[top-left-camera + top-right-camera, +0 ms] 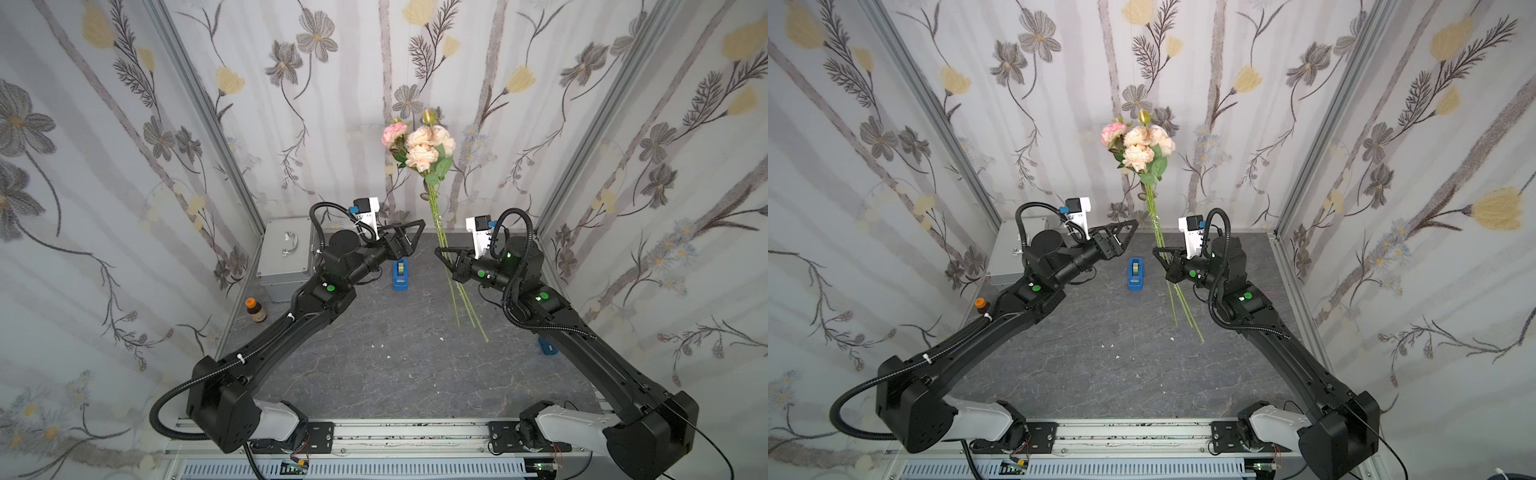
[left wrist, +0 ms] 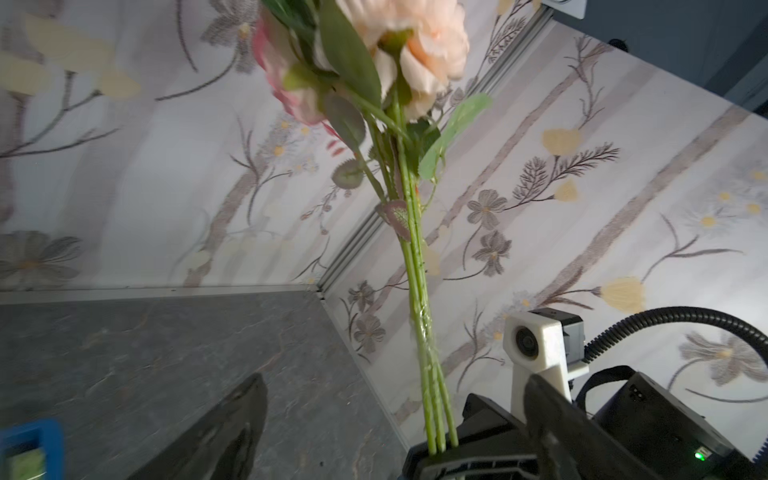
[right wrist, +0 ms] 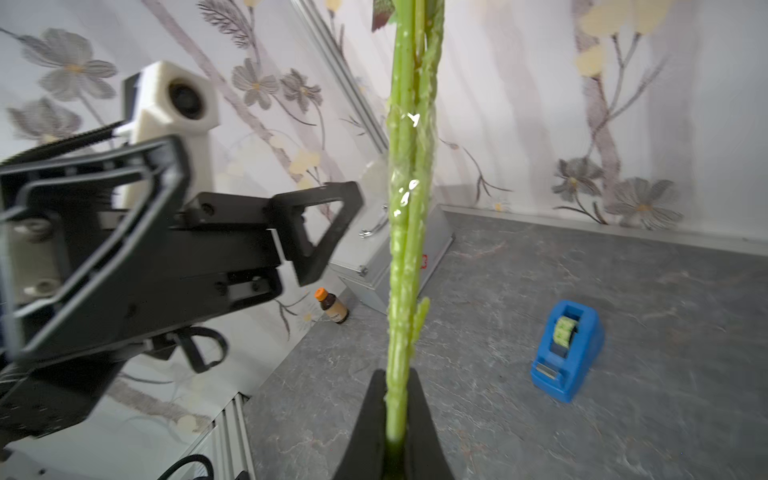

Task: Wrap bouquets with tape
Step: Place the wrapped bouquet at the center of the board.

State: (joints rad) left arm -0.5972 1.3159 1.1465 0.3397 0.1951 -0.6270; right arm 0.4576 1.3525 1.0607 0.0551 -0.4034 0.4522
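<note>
Right gripper (image 1: pixel 444 255) is pinched tight on the bouquet (image 1: pixel 424 149) partway down its long green stems, holding it up off the grey table (image 1: pixel 374 353) with the pink and peach blooms high by the back wall. Left gripper (image 1: pixel 415 237) gapes wide with nothing in it, close beside the stems. Between the two arms, the blue tape dispenser (image 1: pixel 400 276) sits on the table.

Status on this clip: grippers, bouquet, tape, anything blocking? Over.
Right gripper shut on bouquet stems, blooms up. Left gripper open, empty, beside stems. Tape dispenser on table, untouched; nothing blocking it.
</note>
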